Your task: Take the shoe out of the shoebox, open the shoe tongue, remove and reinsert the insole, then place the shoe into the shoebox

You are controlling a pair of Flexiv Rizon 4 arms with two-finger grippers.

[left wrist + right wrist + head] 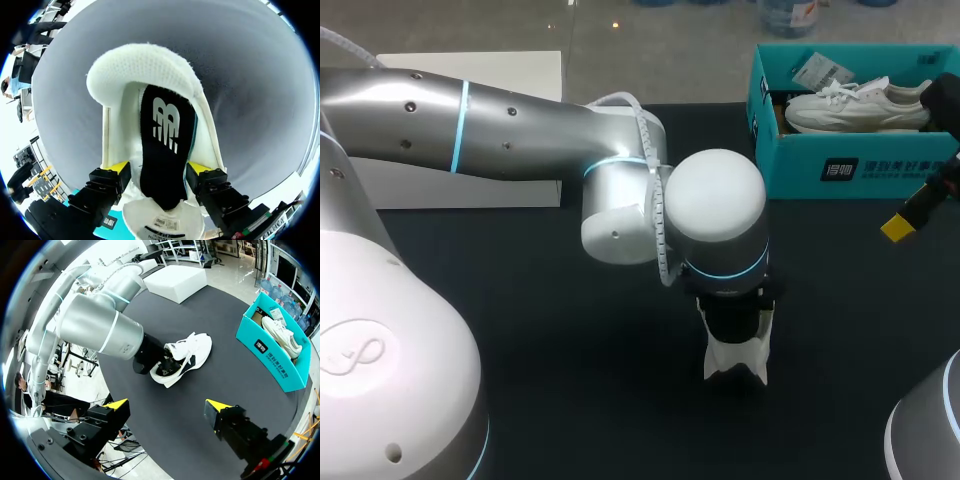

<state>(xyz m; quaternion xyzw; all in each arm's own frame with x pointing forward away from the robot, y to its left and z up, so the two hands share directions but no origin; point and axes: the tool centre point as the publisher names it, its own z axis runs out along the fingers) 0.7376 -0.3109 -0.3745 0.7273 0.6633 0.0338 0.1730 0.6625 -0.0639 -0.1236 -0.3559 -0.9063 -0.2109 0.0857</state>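
A white shoe [145, 70] lies on the black table, its black insole [167, 145] showing in the opening. My left gripper [159, 168] stands open over the shoe's mouth, one yellow tip on each side of the insole. In the head view my left wrist [720, 215] covers most of the shoe [735, 362]. The right wrist view shows the shoe [187, 355] under my left arm. My right gripper [166, 405] hangs open and empty, well away from it. The teal shoebox [840, 170] stands at the back right.
A second white shoe [860, 105] lies inside the shoebox [280, 360]. A white block [470, 185] sits at the back left of the table, also seen as the white block [177, 282]. One yellow fingertip [900, 228] of my right arm hangs in front of the shoebox.
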